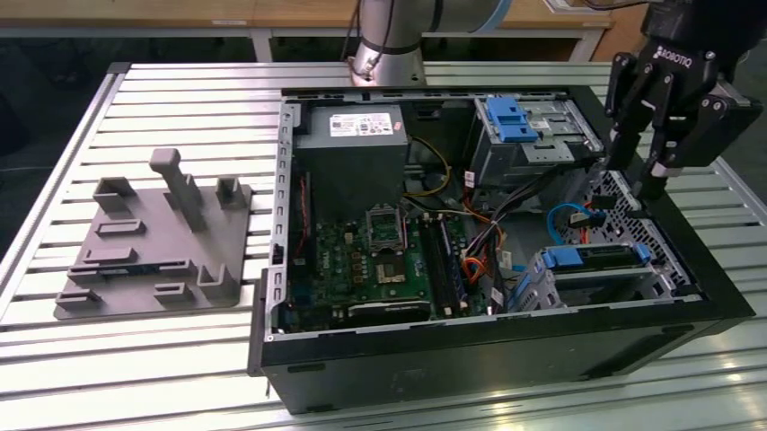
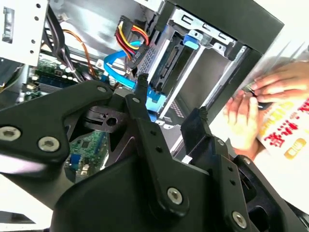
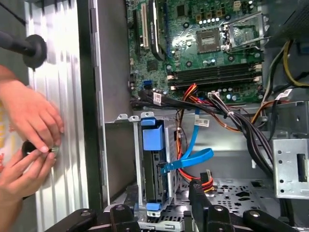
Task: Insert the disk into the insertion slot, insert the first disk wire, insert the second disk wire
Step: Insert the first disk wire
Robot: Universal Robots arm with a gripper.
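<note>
Disk (image 1: 595, 258), in its blue carrier, sits inside the insertion slot (image 1: 537, 289) at the corner of the open computer case (image 1: 480, 355) toward the exterior view's right, so the first step looks done. The gripper (image 1: 637, 180) hangs above that corner, jaws apart and empty. A blue wire (image 1: 573, 215) loops just below it.

In the second wrist view one fingertip is close to the blue wire's bend, and nothing lies between the two. The red and yellow wires (image 2: 131, 35) end in a dark plug by the disk's end; I cannot tell whether it is seated. A person's hands (image 2: 277, 79) are busy outside the case.

In the first wrist view the blue wire reaches the disk's edge, but the join is hidden. I judge a wire step is in hand. It calls for a narrow pinch on a plug and square alignment with the disk's socket.
</note>
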